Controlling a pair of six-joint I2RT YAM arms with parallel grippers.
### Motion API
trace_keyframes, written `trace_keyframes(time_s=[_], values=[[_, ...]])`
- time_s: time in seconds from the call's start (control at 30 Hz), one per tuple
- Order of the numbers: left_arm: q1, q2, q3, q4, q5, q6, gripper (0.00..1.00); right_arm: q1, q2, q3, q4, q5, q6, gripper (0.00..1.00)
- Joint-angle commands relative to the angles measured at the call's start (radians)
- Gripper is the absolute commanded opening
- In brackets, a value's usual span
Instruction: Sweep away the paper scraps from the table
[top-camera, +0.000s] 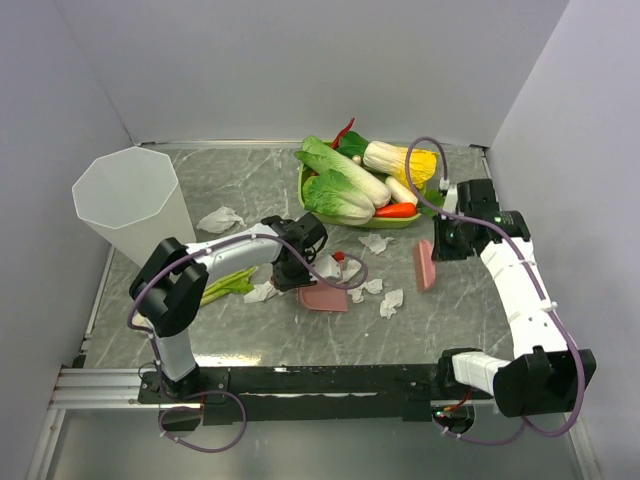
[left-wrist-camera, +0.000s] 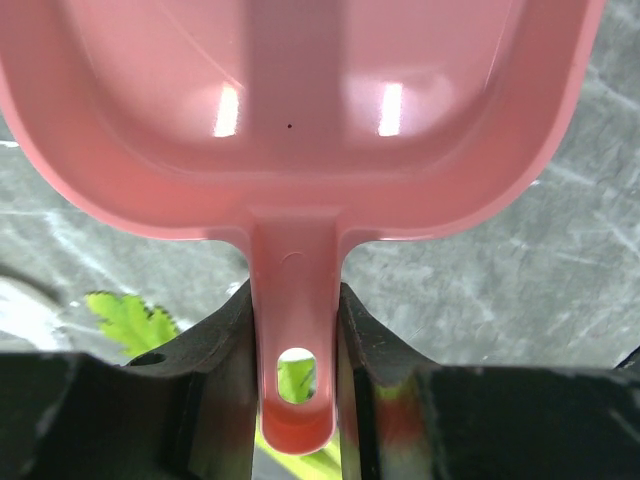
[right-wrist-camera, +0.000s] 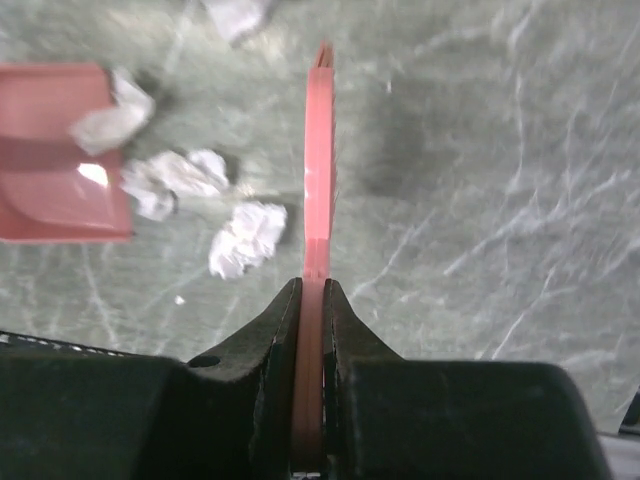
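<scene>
Left hand (top-camera: 296, 272) is partly closed, fingers clamped on the handle of the pink plastic dustpan (top-camera: 323, 298); the wrist view shows the handle pinched between both jaws. Right hand (top-camera: 441, 243), right of the dustpan, is nearly closed, gripping a pink brush held on edge above the grey-green marble-patterned tabletop (top-camera: 240, 340).

Crumpled white paper scraps (top-camera: 390, 302) lie on the tabletop, mostly clustered just right of the dustpan, between it and the brush. One scrap (top-camera: 375, 243) lies further back, another (top-camera: 262, 292) just left of the dustpan, and another (top-camera: 220, 218) well off to its far left.

Green tray of vegetables (top-camera: 400, 222) sits behind the dustpan. Translucent white faceted bin (top-camera: 130, 200) stands far left of it.
</scene>
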Motion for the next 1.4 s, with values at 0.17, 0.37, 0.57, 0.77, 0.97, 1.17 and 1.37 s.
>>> trace_keyframes(time_s=[0.17, 0.37, 0.57, 0.77, 0.97, 1.17, 1.37], values=[[-0.008, 0.078, 0.113, -0.118, -0.051, 0.074, 0.01, 0.004, 0.062, -0.075, -0.047, -0.076, 0.063, 0.0], [-0.026, 0.115, 0.142, -0.116, -0.046, 0.092, 0.01, 0.062, 0.136, -0.101, 0.016, -0.254, 0.143, 0.0], [-0.077, 0.137, 0.167, -0.073, 0.02, 0.078, 0.01, 0.195, 0.2, -0.023, 0.12, -0.412, 0.192, 0.0], [-0.08, 0.138, 0.165, -0.013, 0.045, 0.029, 0.01, 0.198, 0.209, 0.014, 0.096, -0.434, 0.177, 0.0], [-0.063, 0.088, 0.103, 0.079, 0.09, -0.035, 0.18, 0.189, 0.116, -0.006, 0.053, -0.334, 0.131, 0.0], [-0.036, 0.006, -0.025, 0.214, 0.135, -0.04, 0.41, 0.16, 0.062, 0.023, 0.033, -0.303, 0.099, 0.0], [-0.023, -0.003, -0.057, 0.248, 0.161, -0.02, 0.52, 0.123, 0.057, 0.036, 0.019, -0.323, 0.097, 0.0]])
